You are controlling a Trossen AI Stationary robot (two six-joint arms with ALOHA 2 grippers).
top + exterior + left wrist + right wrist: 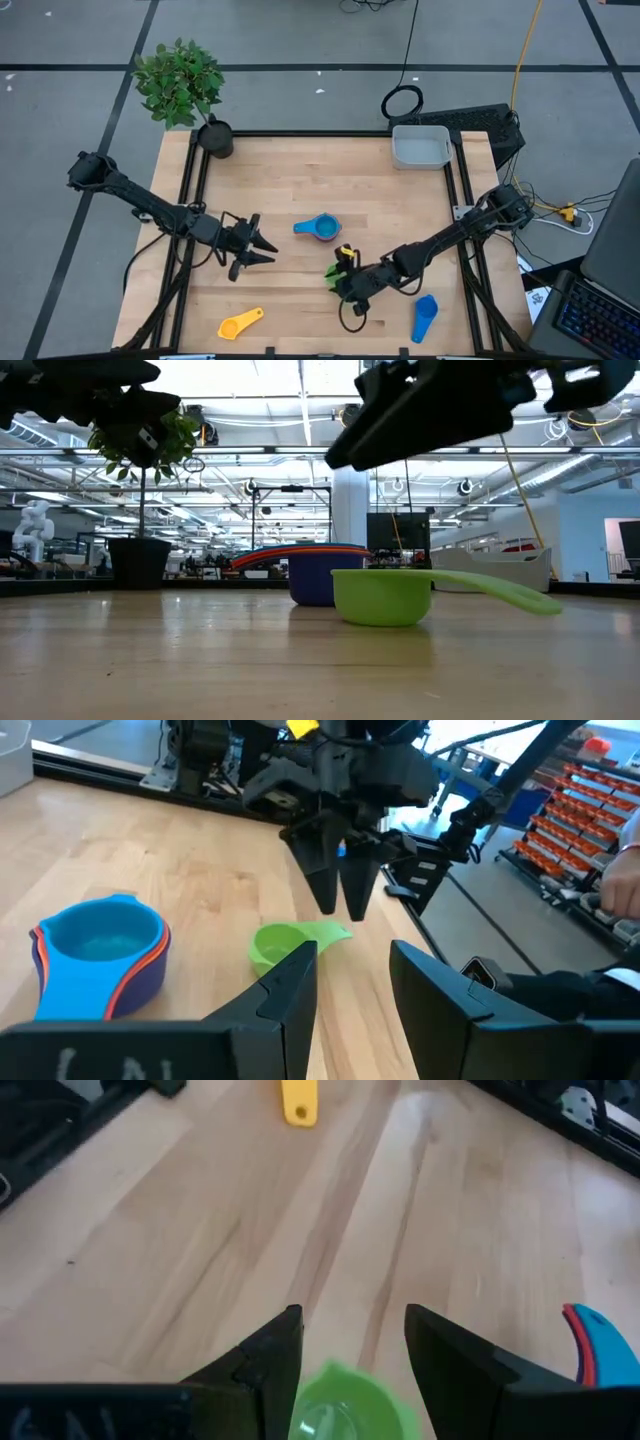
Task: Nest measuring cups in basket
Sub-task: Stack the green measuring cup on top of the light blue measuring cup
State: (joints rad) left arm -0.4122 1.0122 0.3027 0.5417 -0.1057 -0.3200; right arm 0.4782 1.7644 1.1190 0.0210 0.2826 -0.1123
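A green measuring cup (380, 598) rests on its base on the table, its handle (500, 592) sticking out level. My right gripper (352, 1315) hangs open above it, fingers pointing down. A nested stack topped by a light blue cup (322, 228) stands on the table behind the green one. My left gripper (270, 251) stands open and empty left of the stack, pointing toward the green cup (280, 945). The grey basket (398, 150) sits at the far right corner.
A yellow cup (240, 323) lies near the front edge at the left, and a blue cup (425, 318) near the front edge at the right. A potted plant (215, 137) stands at the far left corner. Bare wood lies between the stack and the basket.
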